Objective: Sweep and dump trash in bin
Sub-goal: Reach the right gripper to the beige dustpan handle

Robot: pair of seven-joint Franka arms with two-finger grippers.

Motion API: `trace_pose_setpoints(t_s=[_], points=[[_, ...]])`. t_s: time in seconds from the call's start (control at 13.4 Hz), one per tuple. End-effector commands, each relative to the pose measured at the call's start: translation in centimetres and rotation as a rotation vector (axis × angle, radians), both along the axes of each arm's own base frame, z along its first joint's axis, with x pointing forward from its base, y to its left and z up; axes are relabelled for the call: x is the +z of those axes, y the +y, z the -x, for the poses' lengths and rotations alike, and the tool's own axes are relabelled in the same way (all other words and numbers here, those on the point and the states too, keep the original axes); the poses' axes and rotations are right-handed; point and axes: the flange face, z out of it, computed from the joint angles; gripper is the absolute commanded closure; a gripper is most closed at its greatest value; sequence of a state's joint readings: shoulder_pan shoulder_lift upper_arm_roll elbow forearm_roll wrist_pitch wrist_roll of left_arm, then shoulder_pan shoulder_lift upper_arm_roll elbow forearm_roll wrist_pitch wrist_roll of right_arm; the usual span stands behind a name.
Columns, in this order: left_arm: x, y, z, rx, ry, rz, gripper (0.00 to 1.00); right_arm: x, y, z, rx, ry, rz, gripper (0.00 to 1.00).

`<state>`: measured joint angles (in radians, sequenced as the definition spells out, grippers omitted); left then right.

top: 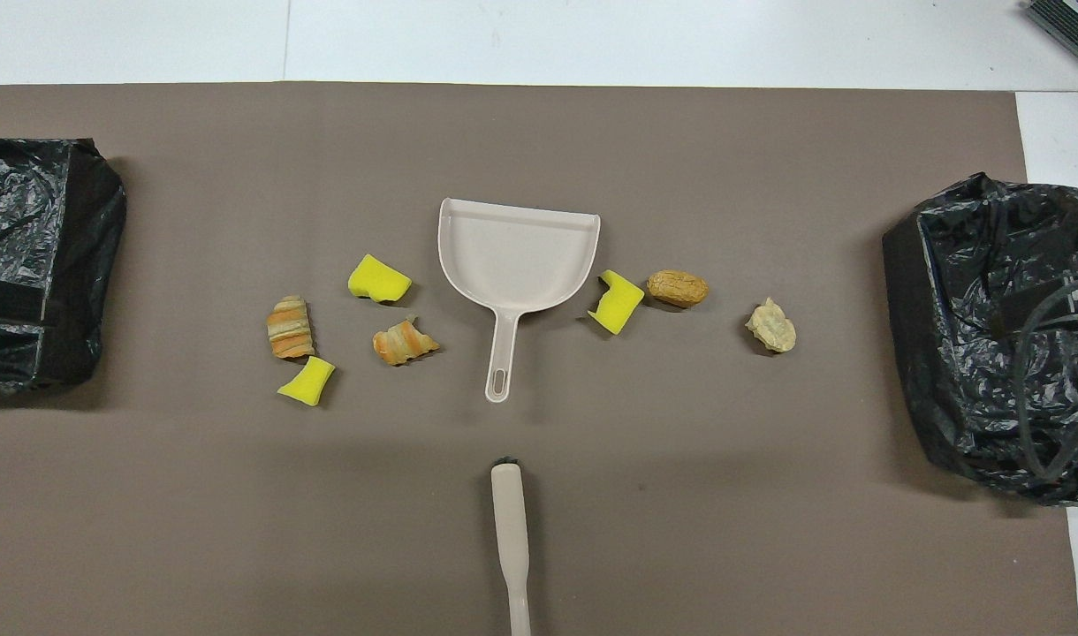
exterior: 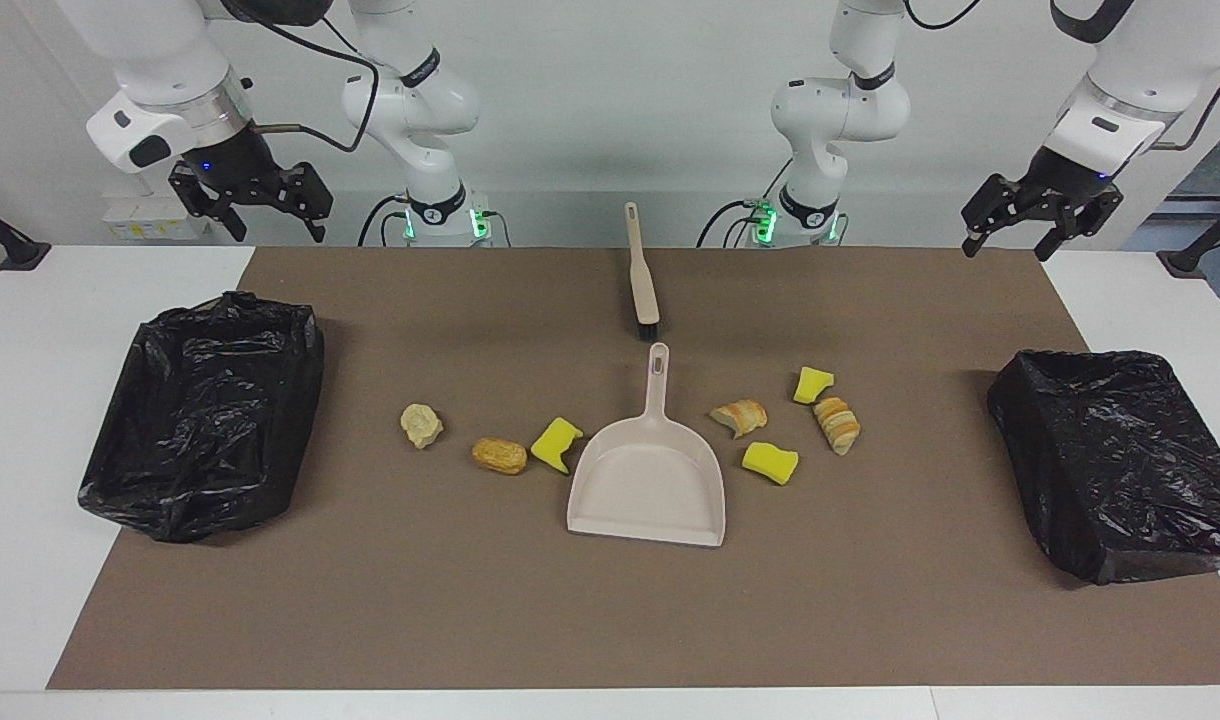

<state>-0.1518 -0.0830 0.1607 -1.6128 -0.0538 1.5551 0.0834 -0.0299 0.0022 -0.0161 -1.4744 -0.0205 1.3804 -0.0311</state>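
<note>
The trash lies on the brown mat on both sides of the beige dustpan (exterior: 646, 480) (top: 517, 256). Toward the left arm's end are two yellow sponge chunks (exterior: 770, 462) (top: 378, 279) and two bread pieces (exterior: 837, 424) (top: 290, 327). Toward the right arm's end are one sponge chunk (exterior: 556, 443) (top: 616, 302), a peanut and a pale crumpled piece. The beige brush (exterior: 642, 275) (top: 511, 539) lies nearer to the robots than the dustpan. My right gripper (exterior: 275, 225) and left gripper (exterior: 1008, 240) hang open and empty above the black-bagged bins. A black-bagged bin (exterior: 205, 410) (top: 998, 336) stands at the right arm's end.
A second black-bagged bin (exterior: 1120, 460) (top: 35, 265) stands at the left arm's end. The brown mat (exterior: 610, 620) covers most of the white table. The right gripper shows at the right edge of the overhead view.
</note>
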Motion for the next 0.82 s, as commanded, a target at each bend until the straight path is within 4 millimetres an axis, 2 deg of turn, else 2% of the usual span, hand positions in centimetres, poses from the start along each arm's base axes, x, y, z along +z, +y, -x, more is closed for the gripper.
trace_pose_setpoints(t_s=[0.0, 0.3, 0.52, 0.74], points=[[0.4, 0.2, 0.5, 0.0, 0.009, -0.012, 0.0, 0.3, -0.1, 0.2, -0.004, 0.0, -0.043, 0.0], [0.3, 0.2, 0.4, -0.001, 0.01, -0.012, 0.0, 0.3, 0.6, 0.1, 0.0, -0.018, -0.059, 0.0], [0.4, 0.2, 0.5, 0.0, 0.007, -0.012, 0.0, -1.1, 2.2, -1.0, -0.025, -0.016, -0.061, 0.0], [0.4, 0.0, 0.5, -0.003, 0.012, -0.012, 0.0, -3.2, 6.4, -2.9, -0.035, -0.028, -0.073, 0.0]])
